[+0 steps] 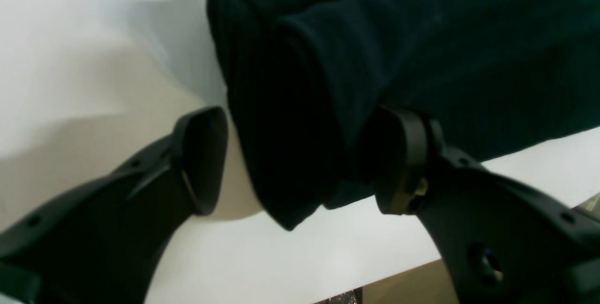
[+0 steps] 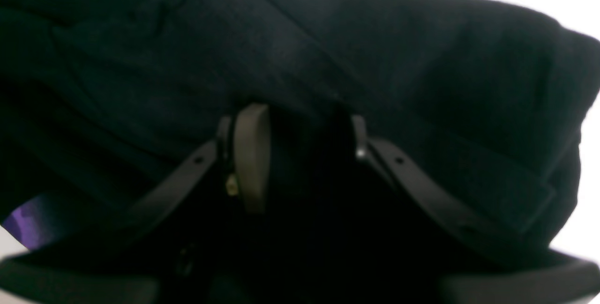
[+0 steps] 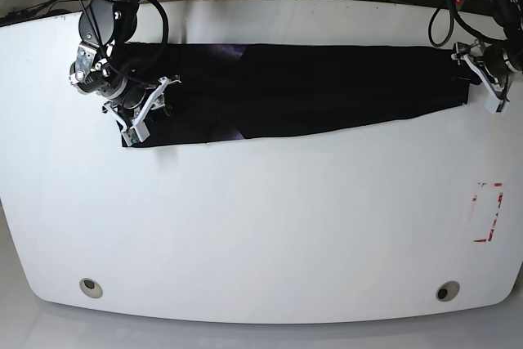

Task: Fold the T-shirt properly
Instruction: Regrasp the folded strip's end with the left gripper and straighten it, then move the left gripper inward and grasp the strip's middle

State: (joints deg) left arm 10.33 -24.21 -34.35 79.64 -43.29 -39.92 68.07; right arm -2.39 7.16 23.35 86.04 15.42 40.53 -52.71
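Note:
The black T-shirt (image 3: 310,87) lies as a long folded strip across the far half of the white table (image 3: 261,226). At the strip's right end in the base view, my left gripper (image 3: 476,78) stands open. In the left wrist view the rolled end of the T-shirt (image 1: 422,37) sits between the jaws of the left gripper (image 1: 304,163). One finger (image 1: 408,163) touches the cloth and the other stands apart from it. My right gripper (image 3: 145,105) is at the strip's left end. In the right wrist view the right gripper (image 2: 304,149) is shut on bunched cloth of the T-shirt (image 2: 375,51). A purple patch (image 2: 23,224) shows at the lower left.
A red rectangle mark (image 3: 489,212) is on the table near its right edge. Two round holes (image 3: 91,287) (image 3: 446,291) sit near the front edge. Cables run behind the far edge. The table's edge (image 1: 398,273) lies just beyond the left gripper.

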